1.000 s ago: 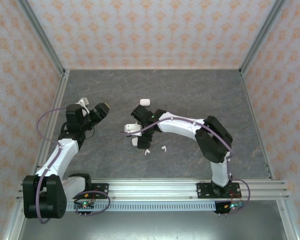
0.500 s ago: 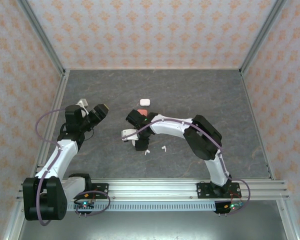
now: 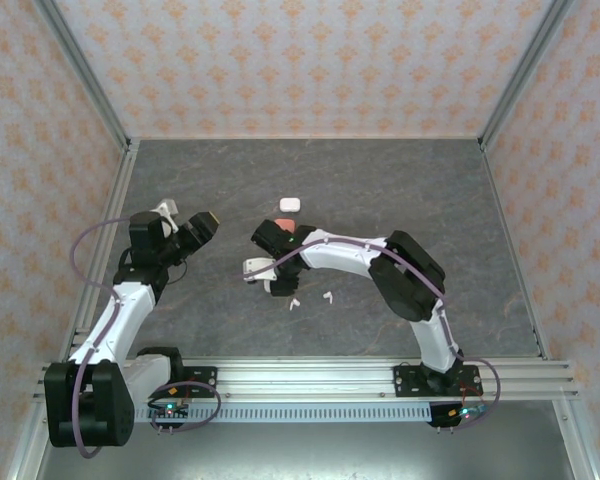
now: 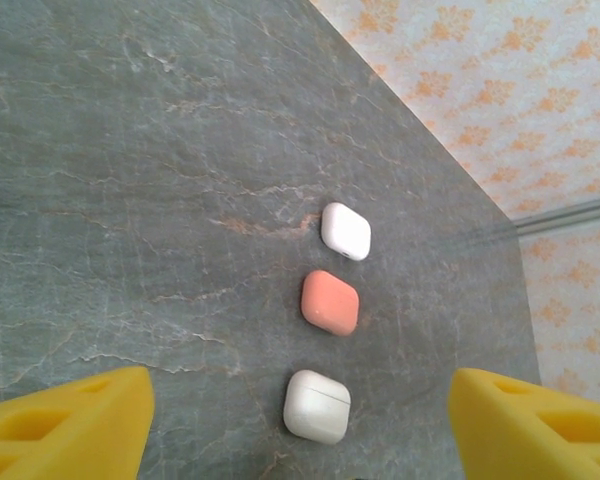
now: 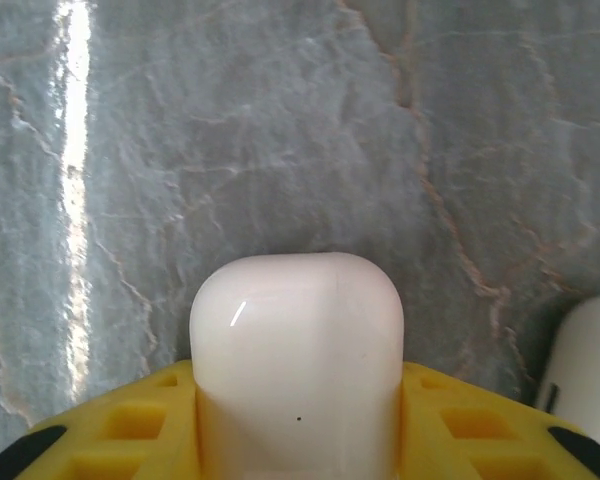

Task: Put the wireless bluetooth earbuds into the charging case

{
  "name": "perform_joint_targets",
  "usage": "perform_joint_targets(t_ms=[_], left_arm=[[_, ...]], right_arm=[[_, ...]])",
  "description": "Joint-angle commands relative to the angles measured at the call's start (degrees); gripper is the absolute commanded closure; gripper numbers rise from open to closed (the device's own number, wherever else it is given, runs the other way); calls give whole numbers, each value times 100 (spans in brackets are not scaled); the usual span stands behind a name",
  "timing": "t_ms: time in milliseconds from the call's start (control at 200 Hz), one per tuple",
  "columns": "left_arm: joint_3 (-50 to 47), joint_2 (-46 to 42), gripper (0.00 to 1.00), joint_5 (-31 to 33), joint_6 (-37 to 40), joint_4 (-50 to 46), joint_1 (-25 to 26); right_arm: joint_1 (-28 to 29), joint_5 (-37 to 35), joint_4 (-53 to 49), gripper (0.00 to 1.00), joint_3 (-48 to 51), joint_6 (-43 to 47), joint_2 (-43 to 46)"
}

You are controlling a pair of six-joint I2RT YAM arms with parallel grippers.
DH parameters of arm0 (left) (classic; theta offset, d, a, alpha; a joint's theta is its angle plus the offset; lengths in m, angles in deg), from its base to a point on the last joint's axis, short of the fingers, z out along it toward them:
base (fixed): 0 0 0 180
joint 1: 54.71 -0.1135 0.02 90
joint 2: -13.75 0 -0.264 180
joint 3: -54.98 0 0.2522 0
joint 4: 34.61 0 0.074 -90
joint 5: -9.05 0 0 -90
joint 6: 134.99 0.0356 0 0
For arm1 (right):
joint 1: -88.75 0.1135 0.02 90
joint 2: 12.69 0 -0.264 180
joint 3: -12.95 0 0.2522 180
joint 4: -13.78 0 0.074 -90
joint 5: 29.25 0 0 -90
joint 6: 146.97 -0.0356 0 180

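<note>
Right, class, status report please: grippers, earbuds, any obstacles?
Left gripper open, hovering. Right gripper clamped on white case. Two earbuds loose on table, not inserted. Nothing seen blocking them.

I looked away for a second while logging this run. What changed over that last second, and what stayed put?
The right arm folded leftward, elbow moving in, and the right gripper closed its fingers on a white charging case. That move uncovered a salmon case by its wrist. The left gripper stayed open and nearly still; the far white case did not move.
</note>
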Motion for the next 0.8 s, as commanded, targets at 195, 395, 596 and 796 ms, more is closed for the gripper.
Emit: perform_joint_targets(t_ms=[195, 395, 596, 796], left_arm=[[340, -346, 24, -1669, -54, 548, -37], [803, -361, 23, -2457, 147, 388, 333], [1268, -48, 23, -2716, 428, 264, 1103], [1498, 297, 24, -2765, 540, 232, 1505]], right_arm=[[-396, 16, 1070, 60, 732, -536, 1866], [-491, -256, 1962, 60, 1365, -537, 2951], [-492, -245, 2216, 60, 1453, -465, 3431], [-493, -98, 2288, 60, 1482, -522, 3615]])
